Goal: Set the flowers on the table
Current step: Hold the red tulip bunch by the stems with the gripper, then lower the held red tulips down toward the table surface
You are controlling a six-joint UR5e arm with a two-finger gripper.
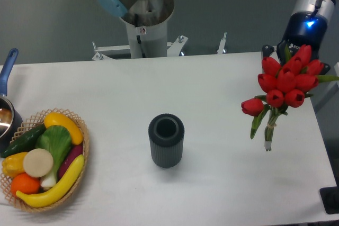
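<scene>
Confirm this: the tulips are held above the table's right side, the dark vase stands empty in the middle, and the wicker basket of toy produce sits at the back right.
One detail is off. The basket sits at the front left of the table, not the back right. The camera view shows it. The rest holds: the tulips are held above the right side, and the vase stands empty in the middle.
</scene>
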